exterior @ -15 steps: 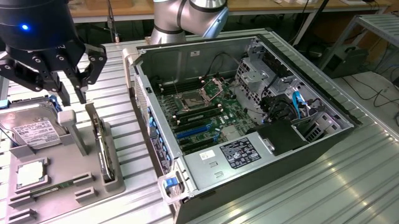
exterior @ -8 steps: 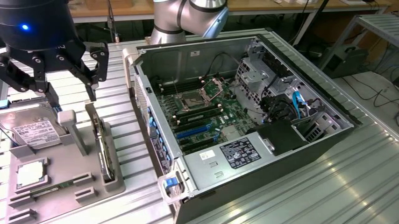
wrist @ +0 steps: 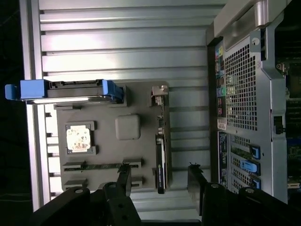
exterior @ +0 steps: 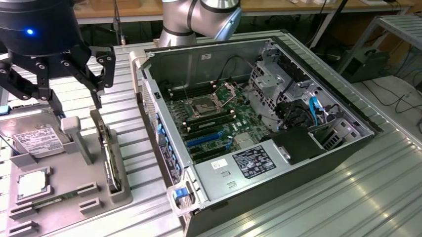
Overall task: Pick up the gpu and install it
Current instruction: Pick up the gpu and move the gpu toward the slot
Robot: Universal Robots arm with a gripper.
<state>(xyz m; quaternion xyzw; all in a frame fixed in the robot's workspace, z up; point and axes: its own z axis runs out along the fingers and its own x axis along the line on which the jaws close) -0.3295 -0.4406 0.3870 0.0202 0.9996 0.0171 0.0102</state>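
Black multi-link gripper (exterior: 72, 96) (wrist: 159, 172) hangs above grey plastic parts holder (exterior: 66, 177) (wrist: 136, 150), fingers (wrist: 124, 176) spread wide, nothing between them.

Gpu, thin dark card with silver end bracket (exterior: 110, 158) (wrist: 160, 141), stands on edge in slot along holder edge nearest the case. In wrist view the card lies in line with the gap between fingers, untouched.

Same holder carries silver hard drive with white label (exterior: 36, 140), blue side rails (wrist: 66, 90), and square processor chip (exterior: 29, 182) (wrist: 78, 139).

Open black tower computer case (exterior: 264, 123) lies on ribbed aluminium table (exterior: 316, 197), just beside holder, green motherboard (exterior: 218, 123) exposed.
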